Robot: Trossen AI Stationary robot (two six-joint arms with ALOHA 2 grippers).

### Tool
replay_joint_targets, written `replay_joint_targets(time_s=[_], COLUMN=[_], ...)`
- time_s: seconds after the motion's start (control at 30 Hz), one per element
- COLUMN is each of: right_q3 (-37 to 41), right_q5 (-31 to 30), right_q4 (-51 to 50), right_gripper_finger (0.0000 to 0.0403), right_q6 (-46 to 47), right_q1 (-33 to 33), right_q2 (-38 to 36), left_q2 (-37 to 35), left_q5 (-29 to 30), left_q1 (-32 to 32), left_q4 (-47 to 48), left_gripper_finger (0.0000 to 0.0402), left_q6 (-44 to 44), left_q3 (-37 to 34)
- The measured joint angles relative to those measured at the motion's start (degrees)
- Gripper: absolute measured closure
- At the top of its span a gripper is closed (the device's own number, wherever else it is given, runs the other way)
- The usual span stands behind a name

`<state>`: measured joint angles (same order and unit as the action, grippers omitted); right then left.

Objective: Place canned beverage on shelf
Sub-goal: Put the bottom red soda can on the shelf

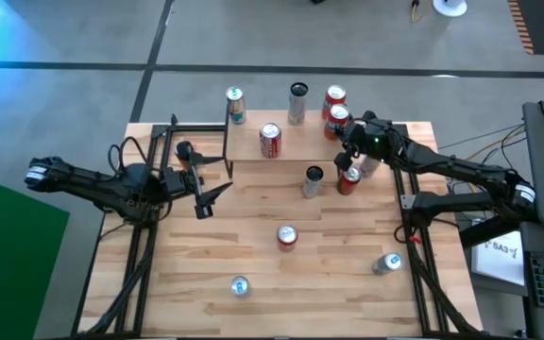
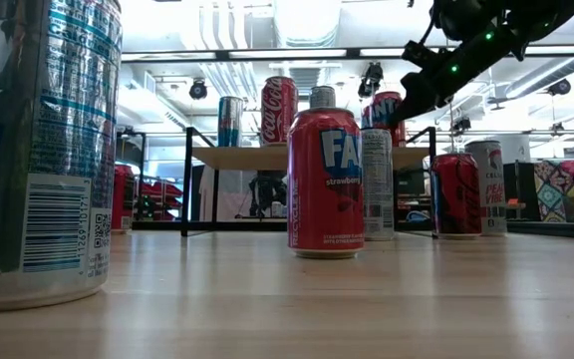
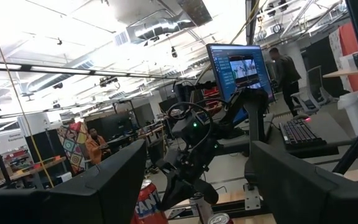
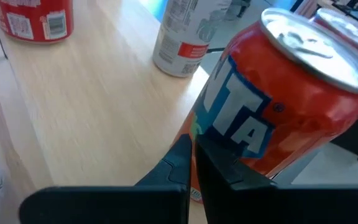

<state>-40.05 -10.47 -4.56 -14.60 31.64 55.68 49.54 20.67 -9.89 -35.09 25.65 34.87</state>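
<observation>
The shelf (image 1: 253, 156) stands at the table's far side. On it are a blue can (image 1: 235, 104), a grey can (image 1: 297, 102), a Coca-Cola can (image 1: 269, 140) and two red cans (image 1: 334, 99). The nearer of these is an orange-red Fanta can (image 4: 291, 93), which stands on its base at the shelf's right end. My right gripper (image 4: 191, 146), shut and empty, is at that can's lower side, above the shelf's right part (image 1: 348, 156). My left gripper (image 1: 213, 198) hangs open over the table's left side and holds nothing. My right gripper's shut fingertips (image 4: 185, 149) lie right at the Fanta can's lower side wall (image 4: 229, 143), coming roughly level from the table's right. Whether they touch the can I cannot tell. The can stands upright on the shelf top.
Loose cans stand on the table: a dark can (image 1: 313, 179), a red can (image 1: 348, 179) and a pale can (image 1: 371, 165) just in front of the shelf, a red Fanta strawberry can (image 1: 286, 236) at mid-table, a silver one (image 1: 387, 263) and a blue one (image 1: 240, 285) near the front.
</observation>
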Motion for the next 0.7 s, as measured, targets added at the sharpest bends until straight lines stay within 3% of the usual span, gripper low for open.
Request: replay_joint_targets(time_s=[0.7], right_q3=[0.0], right_q5=[-0.03], right_q4=[1.1], right_gripper_finger=[0.039], right_q6=[0.11], right_q1=[1.03], right_q2=[0.02], left_q2=[0.0], left_q5=[0.0], left_q1=[0.0], left_q4=[-0.02], left_gripper_finger=[0.0127], left_q6=[-0.17], left_q3=[0.0])
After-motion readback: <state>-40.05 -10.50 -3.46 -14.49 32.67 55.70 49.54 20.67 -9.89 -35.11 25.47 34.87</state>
